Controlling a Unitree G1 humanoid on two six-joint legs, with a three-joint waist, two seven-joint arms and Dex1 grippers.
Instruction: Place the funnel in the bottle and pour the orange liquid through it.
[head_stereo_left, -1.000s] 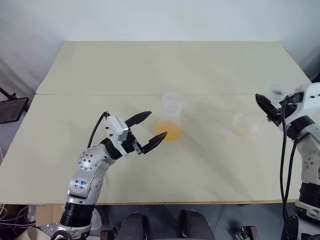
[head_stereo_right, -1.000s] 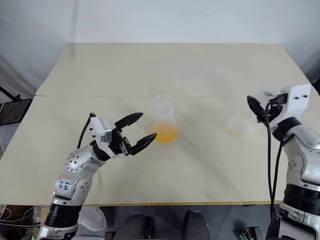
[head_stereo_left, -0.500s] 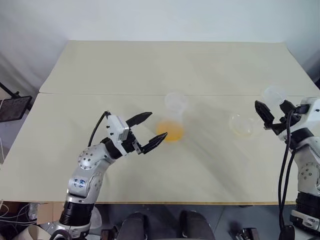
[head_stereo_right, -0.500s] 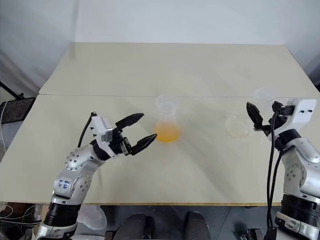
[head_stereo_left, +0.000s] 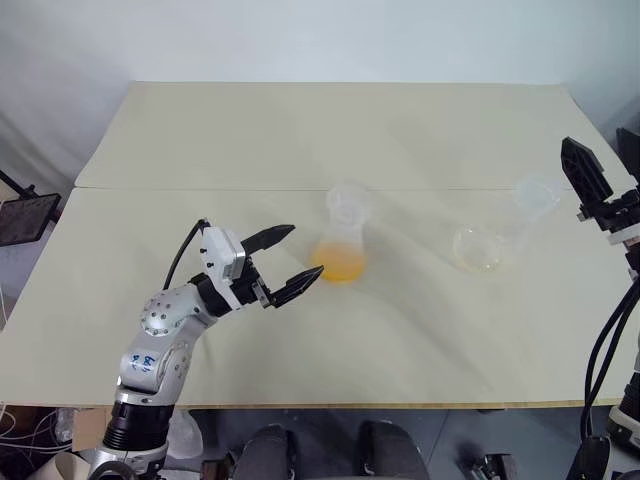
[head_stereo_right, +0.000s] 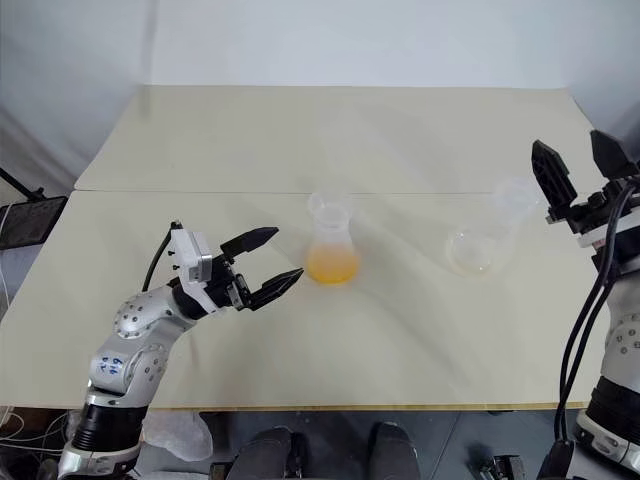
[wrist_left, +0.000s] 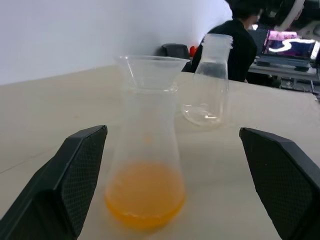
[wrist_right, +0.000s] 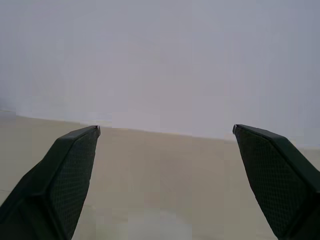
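Note:
The orange liquid (head_stereo_left: 341, 266) fills the base of a tall clear conical flask (head_stereo_left: 346, 228) at the table's middle. A clear cone, the funnel (wrist_left: 152, 72), sits in that flask's mouth. My left gripper (head_stereo_left: 306, 251) is open just left of the flask, its fingers pointing at the flask's base without touching it. The bottle (head_stereo_left: 485, 245), clear and nearly empty, stands upright to the right of the flask and also appears behind it as the bottle (wrist_left: 207, 85). My right gripper (head_stereo_right: 569, 140) hangs open and empty, above and to the right of the bottle's mouth.
Two pale tabletops (head_stereo_left: 300, 130) meet at a seam behind the flask. A black object (head_stereo_left: 25, 215) sticks out past the left edge. A person in dark clothes (wrist_left: 240, 35) sits beyond the table near lit screens.
My right gripper was shut at the bottle's neck; it has opened, let go and risen up and to the right. The bottle stays standing. My left gripper has hardly moved.

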